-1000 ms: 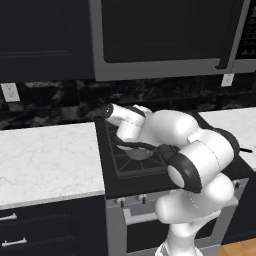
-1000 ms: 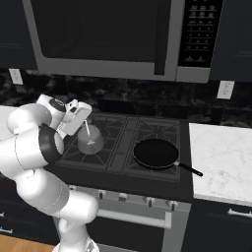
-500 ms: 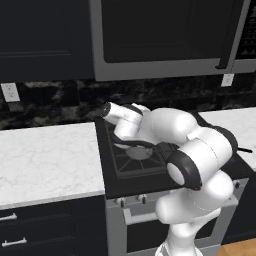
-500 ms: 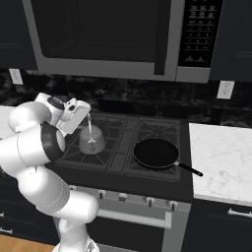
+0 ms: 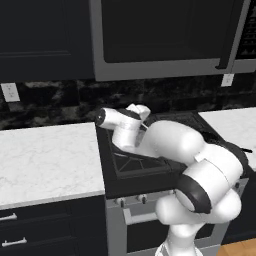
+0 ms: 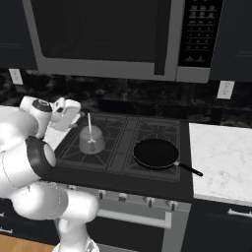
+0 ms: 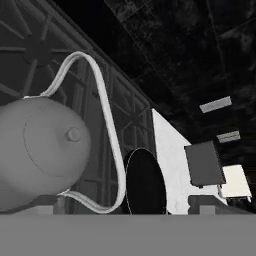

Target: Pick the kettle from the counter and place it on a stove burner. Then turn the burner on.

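Note:
The small grey metal kettle (image 6: pixel 91 140) stands upright on the stove's front left burner (image 6: pixel 78 153), its wire handle raised. In the hand view the kettle (image 7: pixel 40 150) lies to the left, and its arch handle (image 7: pixel 106 107) curves across the middle. My gripper (image 6: pixel 75 118) hovers up and to the left of the kettle, apart from it. In the hand view the gripper (image 7: pixel 125 202) is open, its two tips far apart and holding nothing. From the left base view my arm hides the kettle. White marble counter (image 5: pixel 45 160) lies left of the stove (image 5: pixel 131 166).
A flat black frying pan (image 6: pixel 156 152) sits on the front right burner, handle pointing right toward more counter (image 6: pixel 221 157). Control knobs (image 6: pixel 123 197) line the stove's front edge. A microwave (image 6: pixel 98 34) hangs above the cooktop.
My hand has drawn back to the left, away from the kettle. The kettle has stayed in place on the front left burner.

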You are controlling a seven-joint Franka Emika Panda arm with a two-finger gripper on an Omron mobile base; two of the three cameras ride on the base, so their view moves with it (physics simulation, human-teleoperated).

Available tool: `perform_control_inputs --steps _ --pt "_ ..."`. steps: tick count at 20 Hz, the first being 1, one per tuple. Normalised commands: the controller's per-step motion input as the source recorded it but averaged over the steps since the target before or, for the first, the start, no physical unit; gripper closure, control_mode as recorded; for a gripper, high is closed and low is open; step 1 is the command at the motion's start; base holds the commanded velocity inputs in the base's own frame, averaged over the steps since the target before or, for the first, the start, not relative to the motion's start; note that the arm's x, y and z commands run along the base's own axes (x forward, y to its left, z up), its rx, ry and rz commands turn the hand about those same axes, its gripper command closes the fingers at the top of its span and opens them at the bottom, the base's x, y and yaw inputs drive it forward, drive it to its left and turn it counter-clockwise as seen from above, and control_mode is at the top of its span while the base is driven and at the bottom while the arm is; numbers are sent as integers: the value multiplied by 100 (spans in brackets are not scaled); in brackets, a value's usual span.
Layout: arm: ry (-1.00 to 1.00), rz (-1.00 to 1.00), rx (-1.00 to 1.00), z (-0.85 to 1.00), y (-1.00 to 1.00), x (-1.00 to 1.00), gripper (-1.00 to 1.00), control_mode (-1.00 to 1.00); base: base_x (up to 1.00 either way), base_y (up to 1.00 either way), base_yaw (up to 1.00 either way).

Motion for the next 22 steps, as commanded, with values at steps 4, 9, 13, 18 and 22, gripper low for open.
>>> perform_control_inputs --steps 4,9,13,18,22 --pt "-49 2 0 24 24 -100 -100 -100 0 0 0" --pt "-21 18 0 -16 79 -100 -100 -100 0 0 0" --pt "-5 19 5 -84 100 -100 -100 -100 0 0 0" --pt "-8 18 27 -100 87 -100 -100 -100 0 0 0" --pt "-7 14 53 -100 5 -94 -100 -100 0 0 0"
